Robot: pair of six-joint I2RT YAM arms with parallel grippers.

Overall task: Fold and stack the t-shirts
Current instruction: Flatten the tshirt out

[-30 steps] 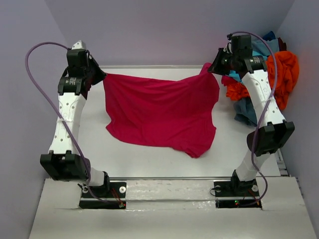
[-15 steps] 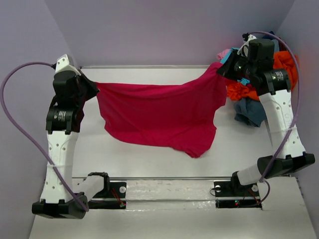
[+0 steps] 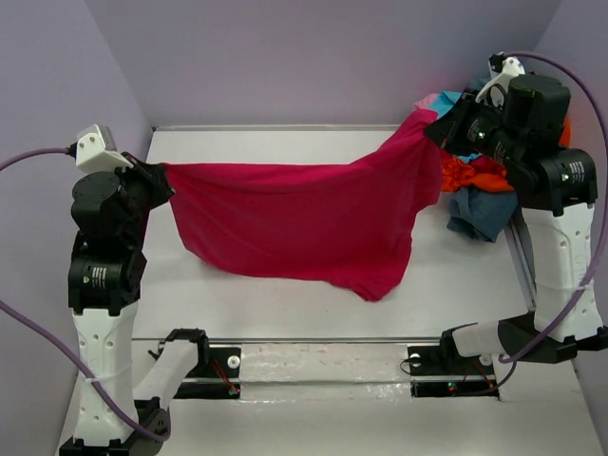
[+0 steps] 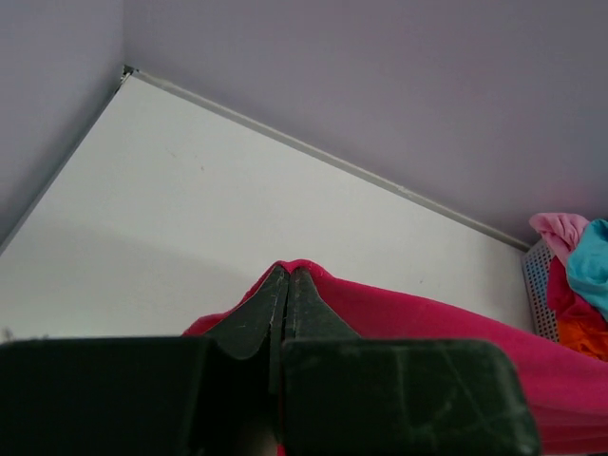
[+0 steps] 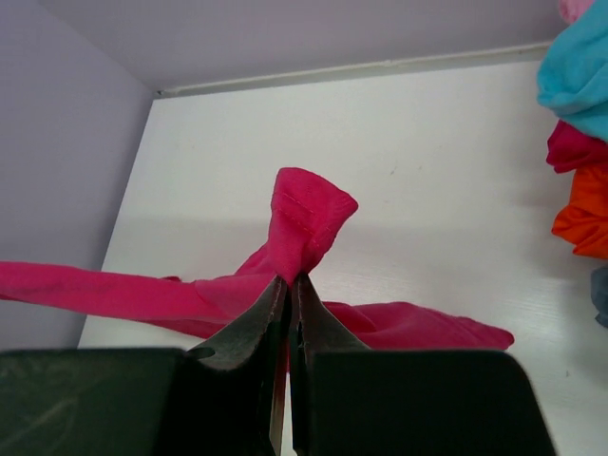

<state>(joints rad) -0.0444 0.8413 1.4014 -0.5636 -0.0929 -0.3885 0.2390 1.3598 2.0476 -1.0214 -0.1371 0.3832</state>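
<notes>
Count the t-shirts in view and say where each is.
5: the crimson t-shirt is stretched between the left tool and right tool; orange, turquoise, pink and blue shirts are heaped at far right. Others may be hidden.

left end effector [image 3: 163, 177] and right end effector [image 3: 435, 129] both pinched closed, held wide apart.

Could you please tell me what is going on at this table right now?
Two robot arms are handling one crimson t-shirt. The left fingers and the right fingers are each shut on one end of it, holding it stretched between them while its lower part sags onto the table. A pile of other t-shirts lies at the far right.
</notes>
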